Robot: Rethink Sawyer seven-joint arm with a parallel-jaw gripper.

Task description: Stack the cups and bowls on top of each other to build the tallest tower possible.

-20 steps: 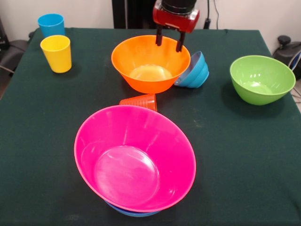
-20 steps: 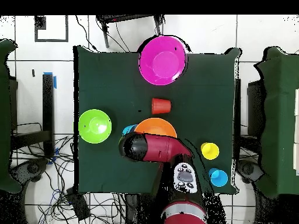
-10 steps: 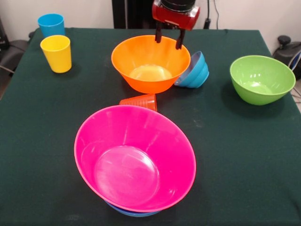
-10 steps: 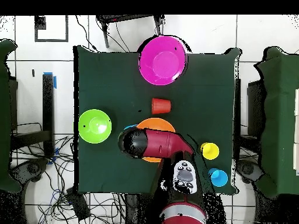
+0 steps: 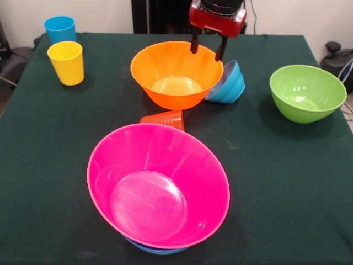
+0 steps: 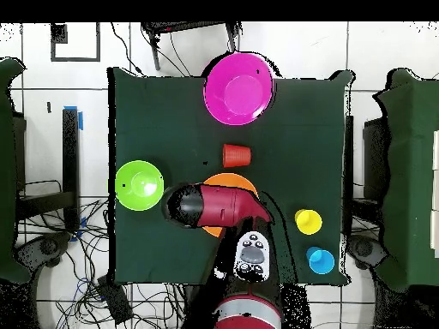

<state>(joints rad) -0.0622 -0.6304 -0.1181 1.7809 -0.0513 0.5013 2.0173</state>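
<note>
End effector [image 5: 207, 46] hangs above the far right rim of the orange bowl [image 5: 176, 74], fingers apart, nothing between them. It sits roughly over the gap between that bowl and the tilted blue bowl [image 5: 229, 83], which leans against the orange bowl's right side. In the overhead view the arm covers the blue bowl and much of the orange one, so the exact alignment cannot be checked from above.

Tower [image 5: 159, 185]: large pink bowl nested over blue bowls, a blue rim showing beneath, near the camera edge of the surface [image 5: 287, 182]. Orange ribbed cup [image 5: 164, 118] lies on its side between the tower and the orange bowl. Green bowl [image 5: 306, 91] stands upright, well apart at the right. Yellow cup [image 5: 66, 62] and blue cup [image 5: 59, 28] stand upright at the far left corner, close together.

Judgement: step in hand is choosing a grasp, probably on the tilted blue bowl or the orange bowl's rim.

Notes for doing it well:
- Straddle one wall only; one finger inside, one outside.
- The two bowls touch, so descending between them risks nudging both. Offset toward the free side of the chosen rim.
- The blue bowl is tilted; match the rim angle or it may slip out.
- Glossy plastic: close fully before lifting and lift straight up.
</note>
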